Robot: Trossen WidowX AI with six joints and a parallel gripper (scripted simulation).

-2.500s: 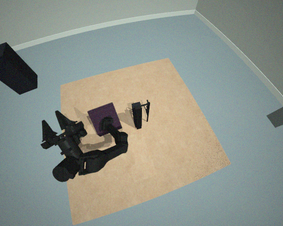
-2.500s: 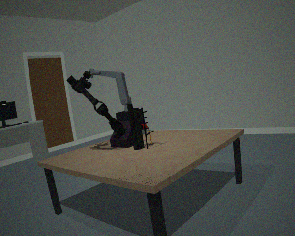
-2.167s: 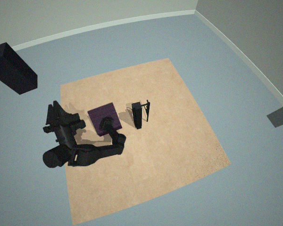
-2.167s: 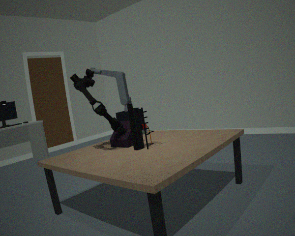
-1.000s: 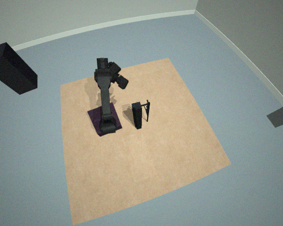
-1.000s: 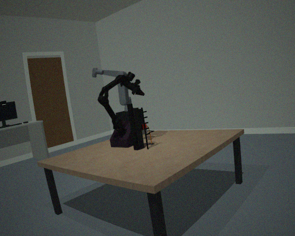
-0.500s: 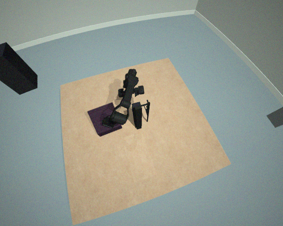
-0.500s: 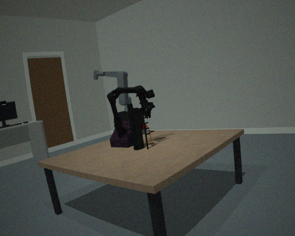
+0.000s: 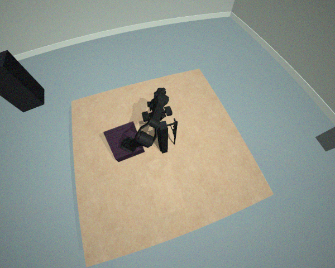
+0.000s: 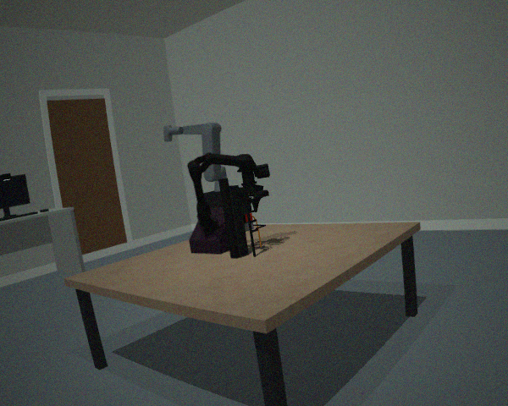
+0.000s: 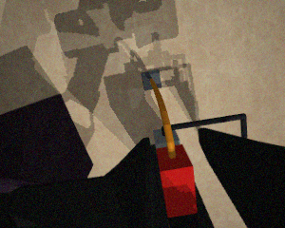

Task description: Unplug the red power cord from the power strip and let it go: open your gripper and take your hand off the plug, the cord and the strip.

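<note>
My claw (image 11: 180, 157) sits half shut around the red plug (image 11: 177, 182) with its orange cord (image 11: 163, 114), maybe touching it, above the table (image 11: 237, 57).

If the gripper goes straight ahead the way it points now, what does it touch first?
Probably the red plug, which sits between the fingers of the gripper, slightly ahead; whether they already touch it is unclear.

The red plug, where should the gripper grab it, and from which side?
Grip the red plug by its boxy body, with one finger on each flat side. Come in from the end opposite the cord, which leaves the far end. The gripper already straddles the plug that way, open and not yet clamped.
</note>
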